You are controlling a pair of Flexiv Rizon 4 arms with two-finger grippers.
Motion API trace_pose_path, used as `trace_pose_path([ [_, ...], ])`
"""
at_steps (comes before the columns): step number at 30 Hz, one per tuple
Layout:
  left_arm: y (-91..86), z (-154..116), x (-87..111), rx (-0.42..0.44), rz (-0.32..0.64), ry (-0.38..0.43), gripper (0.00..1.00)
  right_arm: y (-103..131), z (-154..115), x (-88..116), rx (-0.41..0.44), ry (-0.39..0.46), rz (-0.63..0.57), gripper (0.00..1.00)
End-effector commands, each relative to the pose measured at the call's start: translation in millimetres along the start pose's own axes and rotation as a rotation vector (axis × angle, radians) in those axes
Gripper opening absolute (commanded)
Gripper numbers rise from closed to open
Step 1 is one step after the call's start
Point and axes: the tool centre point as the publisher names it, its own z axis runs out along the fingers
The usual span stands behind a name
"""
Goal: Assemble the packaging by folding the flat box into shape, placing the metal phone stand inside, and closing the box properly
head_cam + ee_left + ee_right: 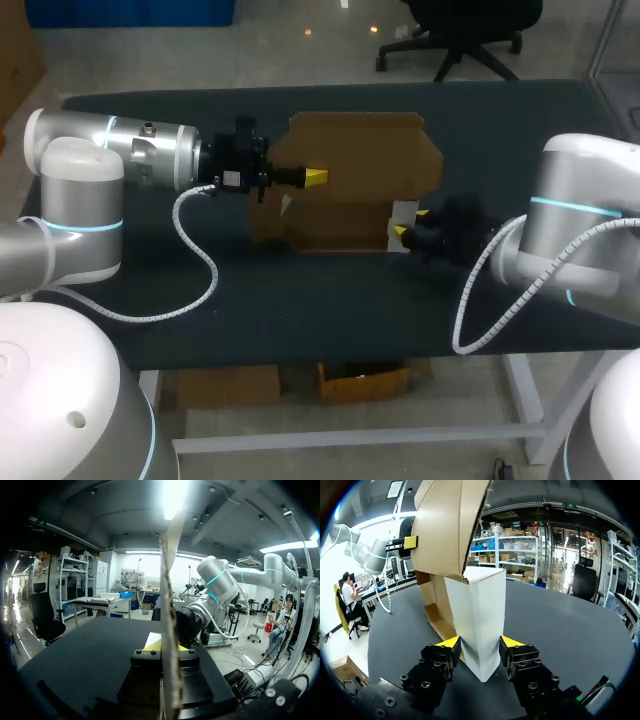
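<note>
The left gripper [315, 177] reached in sideways over the black table [300, 300], and the brown cardboard box [350, 180] stood on edge in its grasp, unfolded and raised off the tabletop. In the left wrist view the sheet [167, 580] ran edge-on straight up between the two yellow tips of that gripper [167, 647]. One tip lay close on either side of it, so the fingers were pressed together on the cardboard. Ahead of the left gripper, past the far side of the sheet, the right arm [220, 580] came in toward the same box. The right gripper [410, 223] sat at the box's opposite lower corner, clamped on a white flap [403, 213] that hung from the brown panel there. In the right wrist view this white flap [475, 610] stood upright between the fingers of the right gripper [480, 642], a yellow tip touching it on each side and its lower point dipping down between the finger bodies. The brown body of the box [445, 525] rose above and just ahead of that gripper, tilted over the flap. At its far edge the left gripper [409, 542] showed one yellow pad flat against the cardboard. Beneath the right gripper and around it lay the dark tabletop [560, 620].
</note>
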Motion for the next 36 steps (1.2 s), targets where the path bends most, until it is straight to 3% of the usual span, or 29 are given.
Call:
trace_pose_path([
  [1,2.9,-0.3,-0.3,0.001,0.001,0.001,0.0,-3.3,4.0,4.5,-0.028,-0.091,0.01,0.47],
  [36,2.9,-0.3,-0.3,0.001,0.001,0.001,0.0,-0.3,8.4,3.8,-0.03,-0.294,0.136,0.35],
])
